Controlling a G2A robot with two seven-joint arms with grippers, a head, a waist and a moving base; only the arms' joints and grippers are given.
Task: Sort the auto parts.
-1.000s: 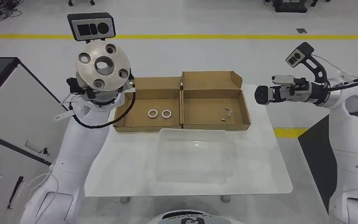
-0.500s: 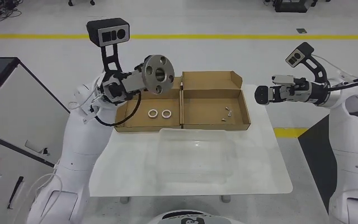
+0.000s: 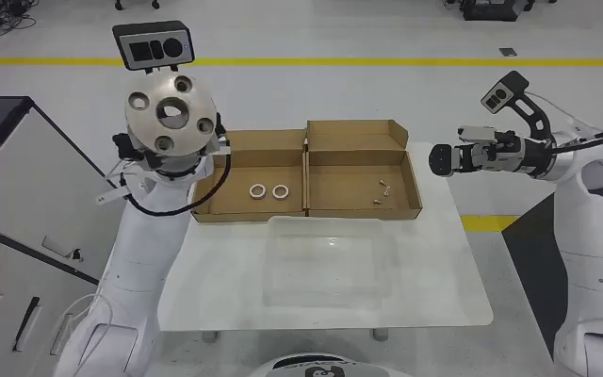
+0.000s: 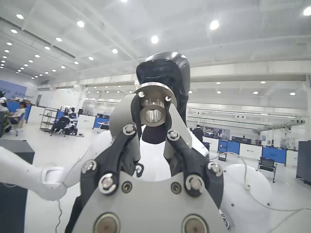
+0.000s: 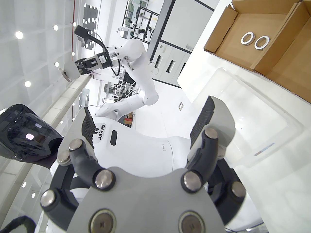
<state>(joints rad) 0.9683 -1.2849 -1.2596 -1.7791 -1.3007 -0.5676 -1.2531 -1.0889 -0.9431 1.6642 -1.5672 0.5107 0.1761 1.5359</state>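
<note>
Upper left in the top view, the flanged hub [image 3: 171,115] hides the left end effector [image 4: 151,112] clenched on it. At right, the right end effector [image 5: 148,112] gapes. Tiny parts [image 3: 381,188] in the right box [image 3: 339,184], possibly screws, are indistinct.

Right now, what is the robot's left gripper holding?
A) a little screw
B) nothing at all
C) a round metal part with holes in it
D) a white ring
C: the left gripper is shut on the round metal part, a flat disc with holes in it, and holds it up in the air, while the white rings lie in a cardboard box.
</note>
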